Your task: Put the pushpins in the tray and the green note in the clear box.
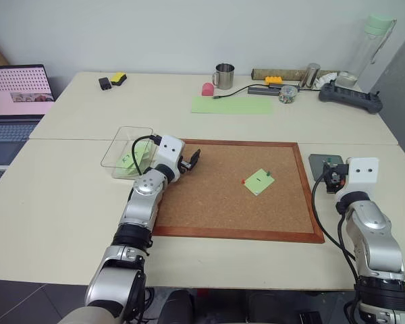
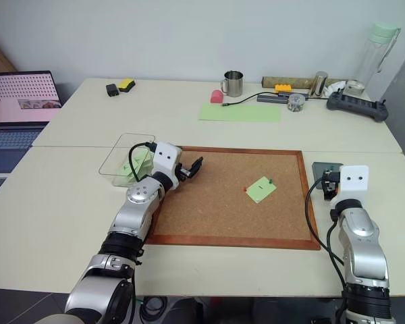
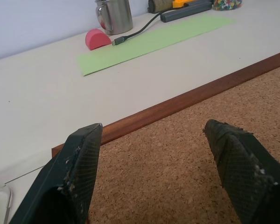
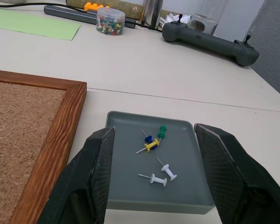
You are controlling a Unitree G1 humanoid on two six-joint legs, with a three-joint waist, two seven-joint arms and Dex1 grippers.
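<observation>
Left end effector [image 1: 193, 157]: fingers spread wide, nothing between them, held level over the far-left part of the cork board [image 1: 209, 202], just inside its wooden frame. Right end effector [image 4: 151, 154]: fingers apart, empty, poised low over the near edge of the tray [image 4: 196, 184]. Tray: dark grey, low-rimmed, on the worktop [image 1: 61, 202] just beside the board's right frame; holds five loose pins, namely one green, one blue, one yellow and two white. Green note [image 1: 259, 181]: lies flat on the cork, right of the board's centre, a short dark mark at its middle. Pushpins: red one [image 1: 244, 181] at the note's left corner, green one [image 1: 268, 173] at its upper right edge; both on the board, not in the tray. Clear box [image 1: 121, 138]: on the worktop just beside the board's left frame, behind the left wrist, with pale green paper already lying inside. Far side of worktop: large pale-green sheet [image 1: 231, 104], steel mug [image 1: 223, 75], pink dome-shaped object [image 1: 207, 88], small jar of mixed pins [image 4: 110, 21], dark handheld controller [image 1: 349, 96]. Laptop [image 1: 17, 94] open at far left.
</observation>
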